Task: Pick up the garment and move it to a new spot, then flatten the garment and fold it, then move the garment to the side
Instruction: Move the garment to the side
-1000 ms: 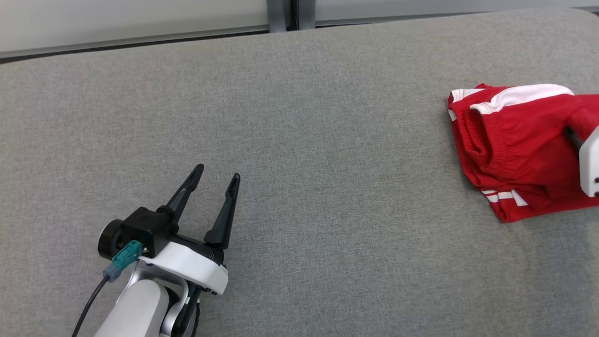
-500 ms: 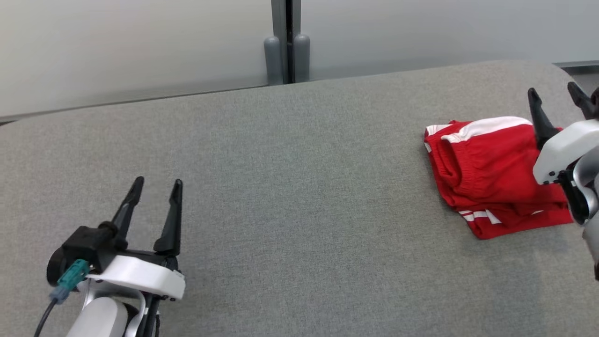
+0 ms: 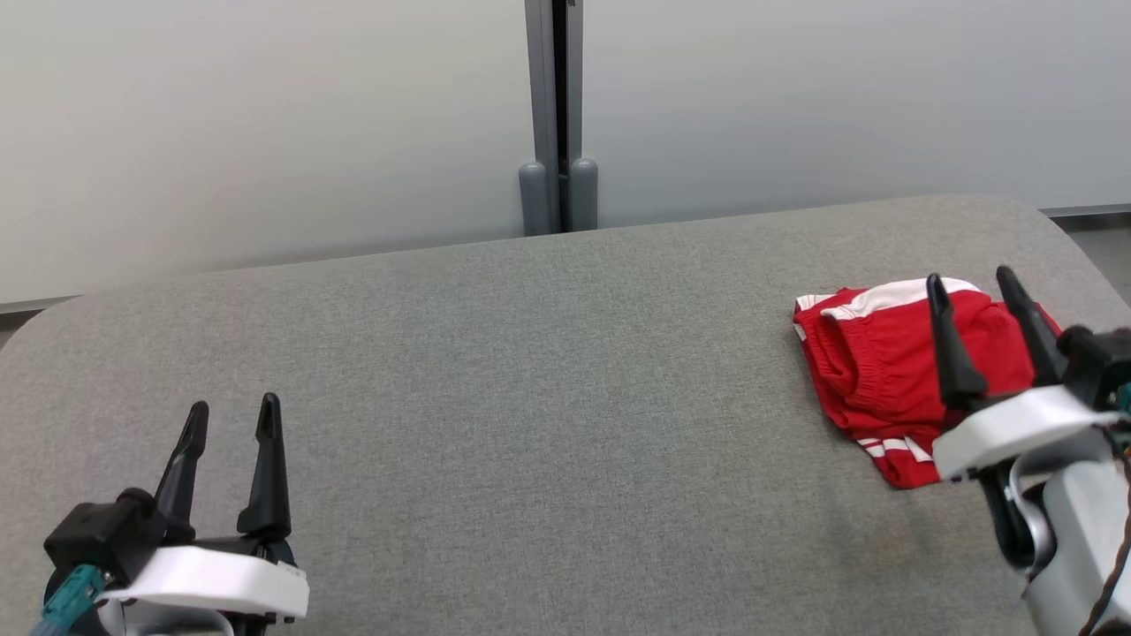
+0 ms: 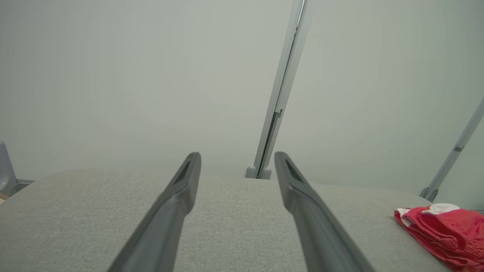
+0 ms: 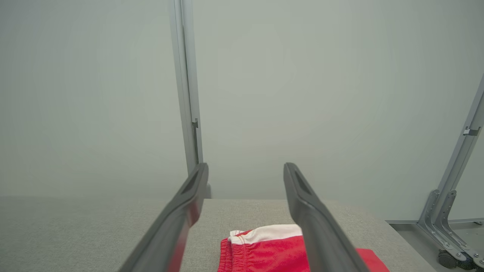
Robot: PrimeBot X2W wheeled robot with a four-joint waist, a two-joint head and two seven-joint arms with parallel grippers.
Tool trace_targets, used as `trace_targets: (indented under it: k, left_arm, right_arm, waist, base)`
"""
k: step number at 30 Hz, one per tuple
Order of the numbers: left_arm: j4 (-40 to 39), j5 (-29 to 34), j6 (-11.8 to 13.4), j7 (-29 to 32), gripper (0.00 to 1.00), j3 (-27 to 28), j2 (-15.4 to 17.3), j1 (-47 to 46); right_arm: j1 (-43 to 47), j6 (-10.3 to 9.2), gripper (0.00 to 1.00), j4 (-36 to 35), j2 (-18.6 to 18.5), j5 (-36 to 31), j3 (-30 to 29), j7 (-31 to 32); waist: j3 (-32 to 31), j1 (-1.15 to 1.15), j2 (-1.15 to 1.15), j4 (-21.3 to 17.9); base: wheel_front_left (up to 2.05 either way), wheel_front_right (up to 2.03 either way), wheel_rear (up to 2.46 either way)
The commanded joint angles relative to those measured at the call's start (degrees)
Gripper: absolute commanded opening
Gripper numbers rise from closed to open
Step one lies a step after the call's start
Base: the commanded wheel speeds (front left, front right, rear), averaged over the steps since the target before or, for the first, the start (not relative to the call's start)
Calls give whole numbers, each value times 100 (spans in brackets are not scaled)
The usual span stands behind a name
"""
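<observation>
looking across the grey fabric-covered worktop (image 3: 565,424), we find the red cloth garment with white stripes and a gathered elastic band (image 3: 870,371) lying as a compact folded bundle near the right end, close to the rounded corner and well apart from the bare middle. we judge that it sits there because the task's final step asks for it to be set to the side, and the layers look stacked rather than spread flat, so folding appears done.

the right gripper (image 3: 969,276) has its two long dark fingers spread apart with nothing between them. in the head view they cross in front of the near right part of the garment. in the right wrist view they point toward the pale wall panel (image 3: 265,132), with the red cloth low between them, so we take the gripper to be raised above the bundle rather than pressing on it, though we cannot tell the gap for certain. open fingers suit a garment left to rest on its own.

the left gripper (image 3: 234,405) sits at the lower left over bare worktop, fingers likewise spread and empty, far from the garment. we read that as being kept out of the way. a grey metal post (image 3: 557,106) divides the wall behind.
</observation>
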Motion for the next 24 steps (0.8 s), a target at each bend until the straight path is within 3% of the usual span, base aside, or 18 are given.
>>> trace_targets:
  k: [1, 10, 24]
  left_arm:
    - [10, 53, 52, -14, 100, 5, 37, 99]
    - [228, 231, 148, -100, 100, -35, -24, 306]
    - [312, 441, 258, -126, 100, -107, -16, 310]
  right_arm:
    - [245, -2, 100, -209, 68, -45, -38, -17]
    - [1184, -2, 100, -1059, 404, -180, -171, 119]
    - [1482, -2, 100, -1366, 640, -321, -219, 219]
  waist:
    - [-22, 0, 0, 14]
    - [-88, 0, 0, 118]
    - [-134, 0, 0, 173]
  base:
    - [0, 0, 0]
    - [0, 0, 0]
    - [0, 0, 0]
